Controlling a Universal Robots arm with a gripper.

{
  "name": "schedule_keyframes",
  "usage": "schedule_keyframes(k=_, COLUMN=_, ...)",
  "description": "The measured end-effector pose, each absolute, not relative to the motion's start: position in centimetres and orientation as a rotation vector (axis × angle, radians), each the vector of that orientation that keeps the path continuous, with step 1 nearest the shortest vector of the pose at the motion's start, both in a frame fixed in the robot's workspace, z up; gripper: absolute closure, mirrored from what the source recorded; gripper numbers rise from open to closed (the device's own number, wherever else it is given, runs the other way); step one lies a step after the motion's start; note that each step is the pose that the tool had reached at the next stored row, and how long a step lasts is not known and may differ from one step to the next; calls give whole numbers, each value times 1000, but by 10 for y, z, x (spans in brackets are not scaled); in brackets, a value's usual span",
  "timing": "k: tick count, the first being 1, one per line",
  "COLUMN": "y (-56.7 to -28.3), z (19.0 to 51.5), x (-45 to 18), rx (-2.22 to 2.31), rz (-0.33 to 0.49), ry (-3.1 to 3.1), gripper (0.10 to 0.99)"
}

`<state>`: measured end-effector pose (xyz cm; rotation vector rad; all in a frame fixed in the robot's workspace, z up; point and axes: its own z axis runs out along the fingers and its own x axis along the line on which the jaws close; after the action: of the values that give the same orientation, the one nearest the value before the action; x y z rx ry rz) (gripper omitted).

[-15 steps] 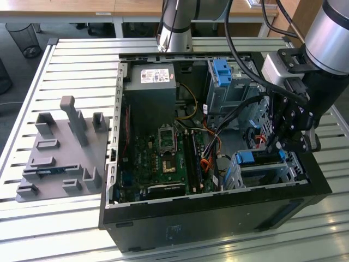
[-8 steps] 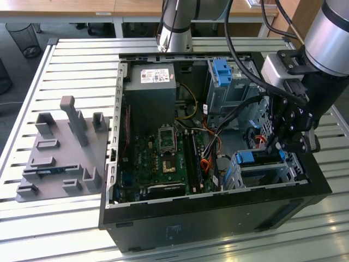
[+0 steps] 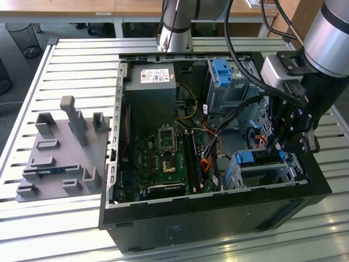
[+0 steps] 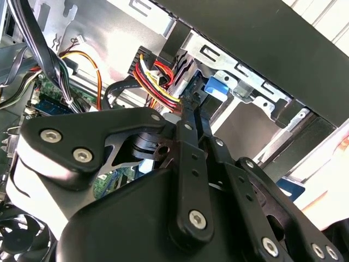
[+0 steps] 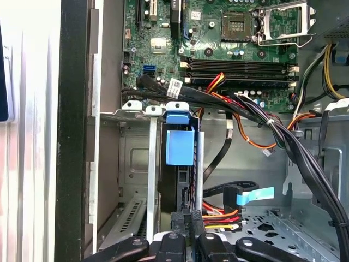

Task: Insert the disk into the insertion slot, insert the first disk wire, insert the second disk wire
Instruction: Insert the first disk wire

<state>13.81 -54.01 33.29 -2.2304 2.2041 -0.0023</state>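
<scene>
Hand (image 3: 275, 146) down inside the open computer case (image 3: 218, 218), close to the wall on the exterior view's right, toward the near corner. In the first wrist view, fingers (image 5: 176, 222) drawn together to a narrow dark gap, with a red, yellow and black wire bundle (image 5: 221, 218) running right up to them. Cannot tell whether its plug is pinched between.

Just past the fingertips, disk (image 5: 179, 147) seated on edge in the insertion slot (image 5: 136, 158), blue caddy tab at the end toward the motherboard (image 3: 163, 153), silver walls on both sides. Black cable (image 5: 253, 195) connector with a light-blue pull tab beside the wire bundle, apart from the disk.

Farther out, taller grey cage (image 3: 223, 76) with a blue front at the case's far edge, next to the power supply (image 3: 150, 87). Case standing on the slatted tabletop (image 3: 65, 71); grey fixture plate (image 3: 60, 153) near the tabletop's edge on the exterior view's left.
</scene>
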Motion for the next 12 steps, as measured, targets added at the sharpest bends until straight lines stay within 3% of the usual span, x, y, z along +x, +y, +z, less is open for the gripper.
schedule_keyframes(k=12, y=-540, z=329, x=138, rx=-2230, rz=-3, ry=2205, gripper=925)
